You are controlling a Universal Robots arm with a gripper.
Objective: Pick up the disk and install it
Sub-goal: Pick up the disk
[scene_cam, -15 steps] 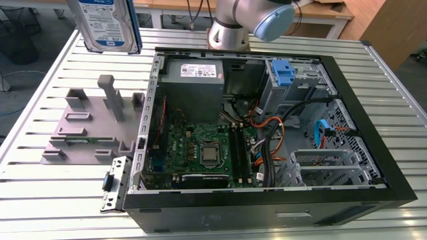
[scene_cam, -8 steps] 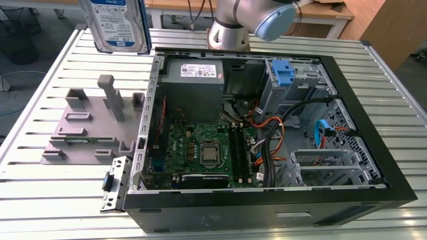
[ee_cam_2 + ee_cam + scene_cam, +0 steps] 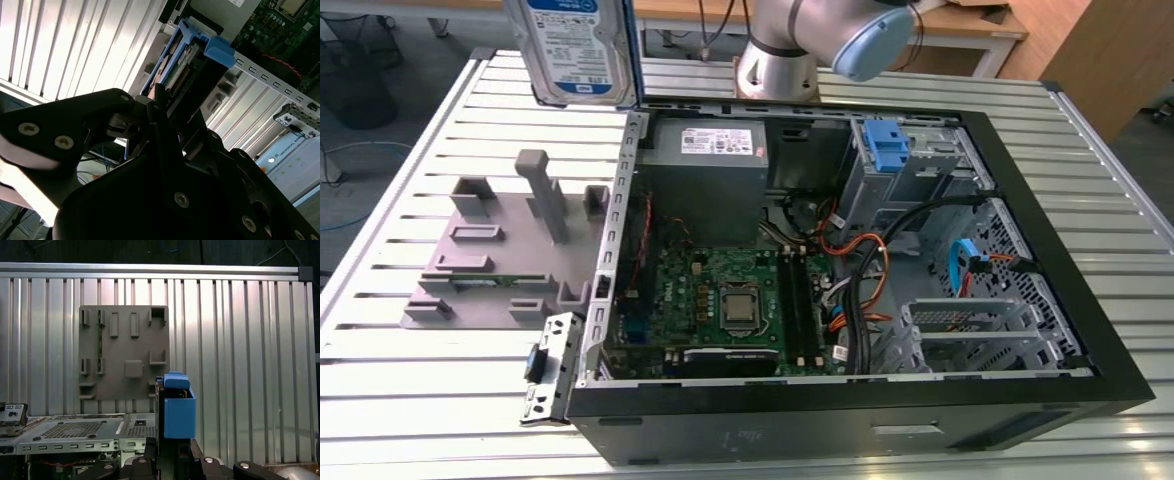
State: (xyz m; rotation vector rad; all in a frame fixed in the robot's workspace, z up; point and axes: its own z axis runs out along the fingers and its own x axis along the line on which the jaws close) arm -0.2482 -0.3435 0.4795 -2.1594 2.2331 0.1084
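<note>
The disk (image 3: 574,50) hangs upright in the air at the exterior view's upper left, above the slatted table (image 3: 400,380); its white-and-blue label faces the camera. In the second wrist view my gripper (image 3: 165,107) is shut on the disk (image 3: 182,65), with black fingers (image 3: 117,102) clamping its silver body between the blue side rails. In the first wrist view the disk (image 3: 178,412) is edge-on, blue rail forward, rising from the gripper (image 3: 172,460). It hangs over the table beside the open computer case (image 3: 1067,240), outside it.
The case lies on its side and holds a motherboard (image 3: 720,300), a grey power supply box (image 3: 707,145), loose cables and a drive bay with a blue latch (image 3: 887,150). A grey fixture plate (image 3: 507,250) lies beside the case. The arm's base (image 3: 781,60) stands behind it.
</note>
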